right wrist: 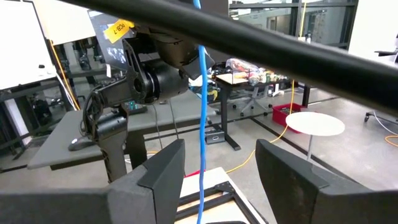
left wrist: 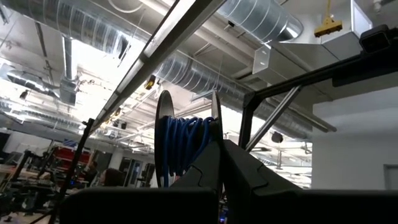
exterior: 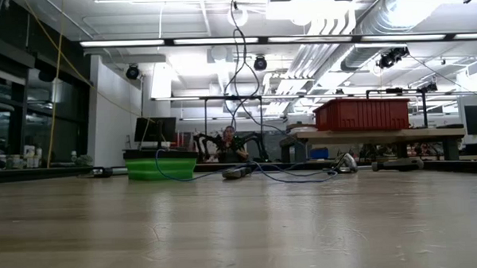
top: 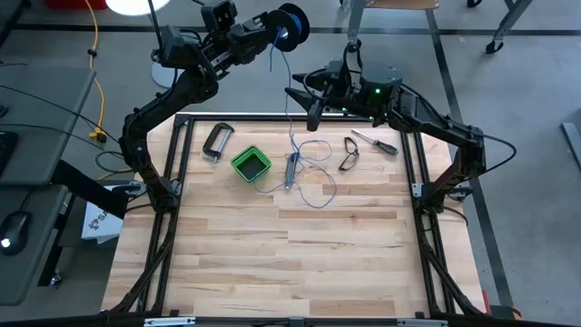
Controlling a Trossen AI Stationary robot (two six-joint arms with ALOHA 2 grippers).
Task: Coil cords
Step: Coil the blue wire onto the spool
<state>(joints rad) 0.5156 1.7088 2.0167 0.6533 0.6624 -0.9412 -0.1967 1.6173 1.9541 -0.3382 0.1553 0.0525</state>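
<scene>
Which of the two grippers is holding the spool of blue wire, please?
The left gripper, raised beyond the table's far edge, is shut on the spool. The right gripper stands open, with the hanging wire between its fingers.

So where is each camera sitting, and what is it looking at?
High view: above the table, looking straight down; shows both arms, the left gripper shut on the spool, the right gripper open by the hanging wire.
Low view: at table-top height, looking level into the room; no arm shows, only the wire, green box and tools on the table.
Left wrist view: on the left arm, looking up at the ceiling past its fingers and spool.
Right wrist view: on the right arm, facing the wire between its open fingers.
Shared: the blue wire shows in all four.
</scene>
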